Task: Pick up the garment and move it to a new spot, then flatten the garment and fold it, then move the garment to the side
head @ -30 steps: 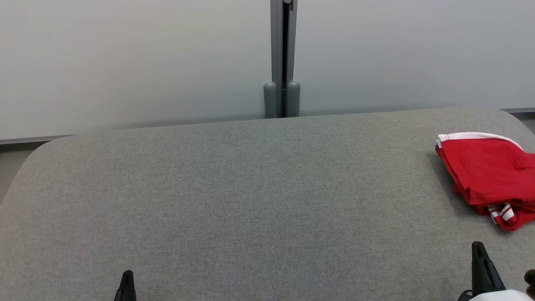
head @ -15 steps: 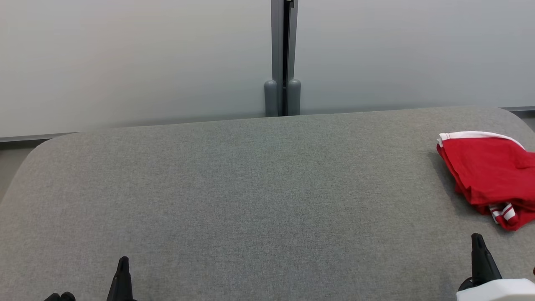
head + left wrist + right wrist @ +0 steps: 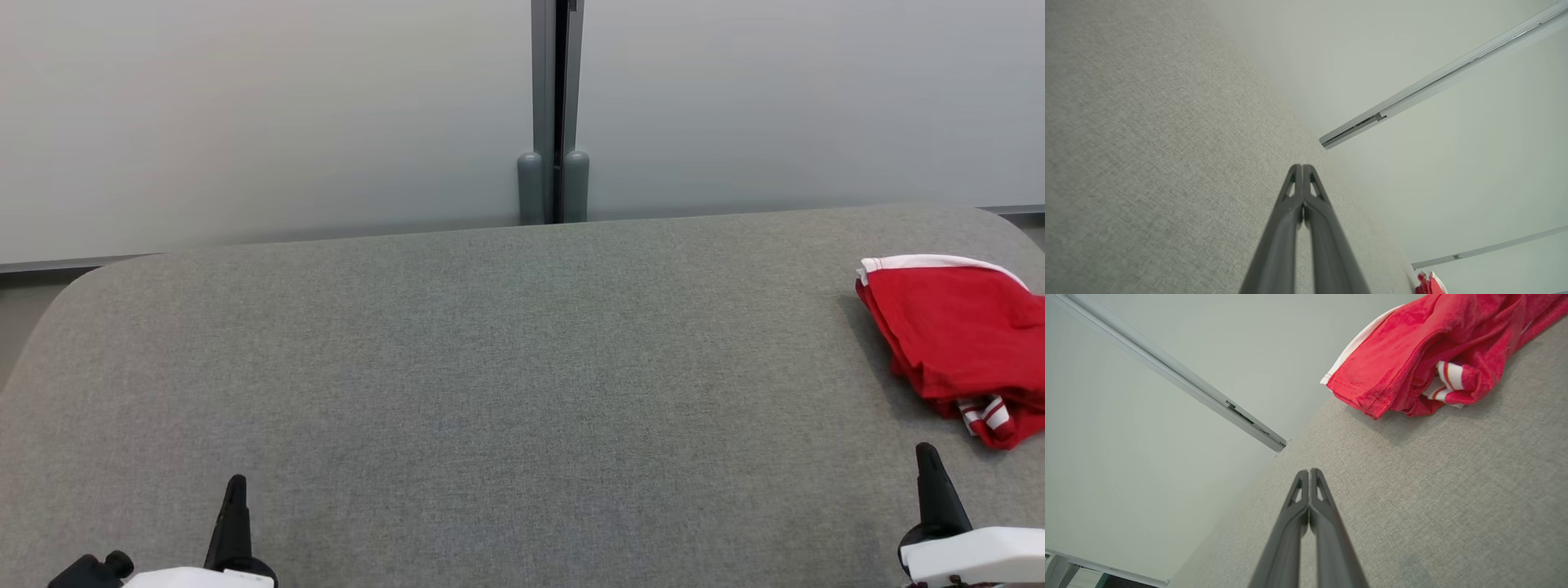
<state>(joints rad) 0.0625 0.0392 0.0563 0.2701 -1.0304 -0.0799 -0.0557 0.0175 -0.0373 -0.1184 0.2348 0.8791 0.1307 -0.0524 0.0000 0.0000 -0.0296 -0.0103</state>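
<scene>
Held left tool (image 3: 236, 483) and right tool (image 3: 924, 451) pinched closed, empty, at the near side of the grey surface (image 3: 490, 367). Saw the red garment (image 3: 955, 335) folded at the far right, ahead of the right tool, untouched.

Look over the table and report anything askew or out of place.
Only the red garment stands out: it lies folded in a slightly uneven stack at the right end of the grey table, with a striped cuff poking out of its near edge. No damage shows.

Red garment (image 3: 955, 335), folded, table's right
</scene>
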